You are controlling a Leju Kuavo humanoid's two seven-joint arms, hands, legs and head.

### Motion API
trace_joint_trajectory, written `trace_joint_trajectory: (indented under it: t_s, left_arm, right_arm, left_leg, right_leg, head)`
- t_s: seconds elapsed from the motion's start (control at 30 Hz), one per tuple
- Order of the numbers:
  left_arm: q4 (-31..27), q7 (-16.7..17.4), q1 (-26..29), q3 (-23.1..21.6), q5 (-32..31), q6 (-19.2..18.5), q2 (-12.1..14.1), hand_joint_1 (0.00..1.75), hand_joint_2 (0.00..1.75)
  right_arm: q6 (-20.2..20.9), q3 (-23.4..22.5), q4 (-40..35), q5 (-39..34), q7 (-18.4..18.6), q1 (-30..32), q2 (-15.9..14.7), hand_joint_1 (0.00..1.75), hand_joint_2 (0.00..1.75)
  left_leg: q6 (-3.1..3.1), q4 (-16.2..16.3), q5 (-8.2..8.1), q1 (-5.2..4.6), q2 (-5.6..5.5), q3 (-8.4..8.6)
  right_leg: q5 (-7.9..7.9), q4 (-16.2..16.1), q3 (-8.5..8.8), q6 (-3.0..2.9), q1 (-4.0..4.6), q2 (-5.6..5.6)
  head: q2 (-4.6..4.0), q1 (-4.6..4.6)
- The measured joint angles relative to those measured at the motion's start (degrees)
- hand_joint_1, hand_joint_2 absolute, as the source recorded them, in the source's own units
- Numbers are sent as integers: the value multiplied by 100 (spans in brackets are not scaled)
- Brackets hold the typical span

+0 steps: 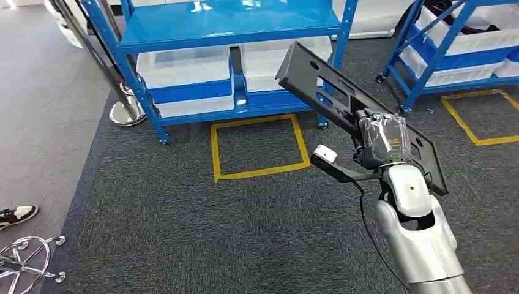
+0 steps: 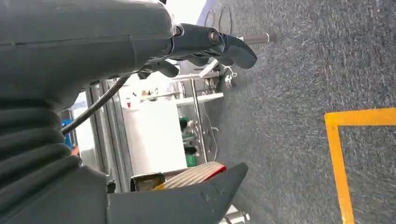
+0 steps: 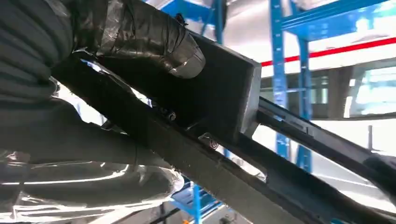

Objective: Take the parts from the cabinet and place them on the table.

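Observation:
A long dark grey part (image 1: 318,86), a flat plate with cut-outs, is held up in the air, slanting from upper left to lower right. My right hand (image 1: 382,142), wrapped in shiny tape, grips it near its middle. In the right wrist view the taped thumb (image 3: 154,42) presses on the part (image 3: 224,102), which runs across the picture. The blue cabinet (image 1: 226,27) stands ahead, beyond the part's far end. My left hand (image 2: 140,93) hangs over the carpet, its dark fingers (image 2: 224,44) and grey thumb (image 2: 187,198) apart with nothing between them.
White bins (image 1: 186,70) sit on the cabinet's lower shelf. A second blue rack (image 1: 453,55) stands at the right. Yellow squares (image 1: 257,147) are taped on the dark carpet. At the left are a stanchion base (image 1: 127,113), a person's shoe (image 1: 17,215) and a chair base (image 1: 27,260).

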Motion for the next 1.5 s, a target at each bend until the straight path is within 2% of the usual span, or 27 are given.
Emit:
trace_joint_trajectory:
  t_s: [0.03,0.07,0.1,0.23,0.27,0.3,0.33,0.4,0.43,0.47,0.53,0.57,0.6,0.73,0.77,0.83,0.9,0.93,0.97,1.03,1.07,1.1,1.13,1.17,1.37,1.47,1.5]
  left_arm:
    - [0,-21,7,26,0,-2,-20,0,175]
    - [0,-46,15,48,0,-4,-39,0,175]
    - [2,-77,25,61,-2,-9,-39,0,175]
    - [0,-114,16,96,-2,-92,-94,0,175]
    - [-2,-109,17,98,-2,-92,-133,0,175]
    - [-2,-96,25,100,-2,-92,-140,0,175]
    - [-2,-94,39,100,-2,-103,-146,0,175]
    - [-2,-92,66,107,-7,-105,-149,0,175]
    - [-2,-92,70,114,-4,-107,-149,0,175]
    - [-2,-92,72,122,-4,-111,-157,0,175]
    - [-2,-98,70,133,-4,-160,-181,0,175]
    - [-2,-122,72,135,-7,-205,-197,0,175]
    - [-2,-159,81,135,-13,-234,-199,0,175]
    - [-2,-286,91,140,-20,-293,-221,0,175]
    - [-2,-286,96,140,-20,-282,-223,0,175]
    - [-2,-273,134,140,-37,-258,-227,0,175]
    - [-2,-253,154,140,-50,-251,-234,0,175]
    - [-2,-247,158,140,-81,-251,-234,0,175]
    - [-2,-245,158,140,-92,-251,-236,0,175]
    - [-2,-247,157,140,-129,-251,-236,0,175]
    - [-2,-254,159,140,-133,-251,-236,0,175]
    - [-2,-264,165,140,-133,-249,-236,0,175]
    - [-2,-277,167,142,-138,-251,-236,0,175]
    - [-2,-280,167,142,-138,-265,-243,0,175]
    - [-2,-280,172,142,-138,-269,-245,0,175]
    - [-2,-278,166,138,-140,-284,-245,0,175]
    - [-2,-240,191,111,-264,-264,-310,0,175]
  right_arm:
    - [11,2,-9,0,0,-5,0,175,175]
    - [20,0,-24,0,9,-17,0,175,175]
    - [22,0,-41,0,18,-29,0,175,175]
    - [22,0,-74,13,22,-61,-9,175,175]
    - [22,-2,-85,18,26,-56,-22,175,175]
    - [22,-2,-101,28,33,-77,-26,175,175]
    - [24,-2,-103,33,35,-98,-26,175,175]
    - [26,2,-103,35,48,-88,-26,175,175]
    - [31,4,-103,35,48,-69,-28,175,175]
    - [37,4,-101,35,57,-57,-35,175,175]
    - [41,2,-107,35,63,-60,-46,175,175]
    - [44,0,-131,35,68,-66,-63,175,175]
    - [44,-2,-164,39,70,-70,-70,175,175]
    - [52,-28,-251,48,105,-49,-138,175,175]
    - [52,-37,-286,48,105,-40,-160,175,175]
    - [57,-55,-349,59,131,-49,-179,175,175]
    - [68,-55,-391,85,136,-42,-179,175,175]
    - [74,-55,-396,94,140,-41,-179,175,175]
    - [79,-55,-396,103,142,-35,-184,175,175]
    - [87,-55,-428,109,155,-31,-197,175,175]
    - [90,-57,-459,111,171,-33,-199,175,175]
    - [94,-61,-490,111,188,-32,-199,175,175]
    - [100,-72,-509,118,199,-56,-205,175,175]
    - [116,-83,-527,118,205,-52,-203,175,175]
    - [118,-88,-536,118,205,-51,-205,175,175]
    - [140,-138,-546,144,216,-14,-236,175,175]
    - [88,-197,-605,485,448,-13,-382,175,175]
  left_leg:
    - [39,-502,246,-3,-57,268]
    - [94,-1044,456,-4,-232,554]
    - [128,-1233,336,9,-493,647]
    - [194,-1349,449,-52,-239,670]
    - [223,-1446,528,23,-145,692]
    - [257,-1484,554,4,-78,695]
    - [286,-1486,570,-3,-14,672]
    - [286,-1463,570,-12,140,622]
    - [286,-1454,571,-12,216,602]
    - [285,-1439,571,-12,284,587]
    - [261,-1385,553,-11,404,569]
    - [236,-1344,529,-11,469,561]
    - [202,-1312,505,-28,517,548]
    - [80,-1299,481,-65,727,584]
    - [47,-1279,444,-51,714,560]
    - [-10,-809,58,-5,184,386]
    - [-44,105,-404,3,37,-10]
    - [-52,423,-491,3,26,-149]
    - [-48,477,-439,3,24,-166]
    - [-14,-220,18,4,-10,202]
    - [16,-782,290,7,-130,481]
    - [56,-1178,354,17,-466,642]
    - [69,-1274,312,44,-672,674]
    - [68,-1270,312,21,-585,688]
    - [70,-1275,314,11,-568,683]
    - [128,-1297,348,-8,-440,691]
    - [287,-1464,467,-3,-2,724]
  right_leg:
    - [8,7,-2,12,3,77]
    - [19,12,-3,30,4,144]
    - [41,8,-27,66,4,184]
    - [167,-78,-88,258,-51,442]
    - [144,-49,-96,254,-37,310]
    - [-2,81,-164,270,0,-17]
    - [-258,429,-333,289,-5,-207]
    - [-694,1364,-739,344,-18,-292]
    - [-756,1644,-847,365,-26,-302]
    - [-678,1605,-803,377,-37,-311]
    - [-301,850,-333,382,-48,-394]
    - [-108,296,-1,370,-45,-537]
    - [-193,-8,125,315,0,-778]
    - [-96,-9,77,184,34,-497]
    - [-53,-60,96,127,-17,-440]
    - [-11,-74,65,62,-38,-343]
    - [8,-71,22,36,-32,-206]
    - [17,-64,3,41,-29,-130]
    - [24,-55,-5,52,-28,-56]
    - [33,-28,-7,67,-35,107]
    - [36,-11,-8,75,-38,183]
    - [41,-2,-23,91,-60,238]
    - [63,19,-72,141,-33,304]
    - [96,-2,-114,192,-72,376]
    - [107,-9,-119,208,-79,396]
    - [175,-80,-129,314,-109,564]
    - [-507,1121,-707,352,-32,-261]
  head:
    - [-2,0]
    - [-2,0]
    - [0,11]
    - [-2,-17]
    - [-2,-11]
    - [-2,2]
    - [-2,13]
    - [-2,15]
    - [-2,15]
    - [-2,17]
    - [-2,17]
    - [-2,18]
    - [-2,15]
    - [-2,15]
    - [0,11]
    - [-2,9]
    - [-2,11]
    - [-2,11]
    - [-2,9]
    - [-2,11]
    - [-2,9]
    - [-2,11]
    - [-2,15]
    - [0,-5]
    - [0,-9]
    - [-2,-2]
    - [-2,28]
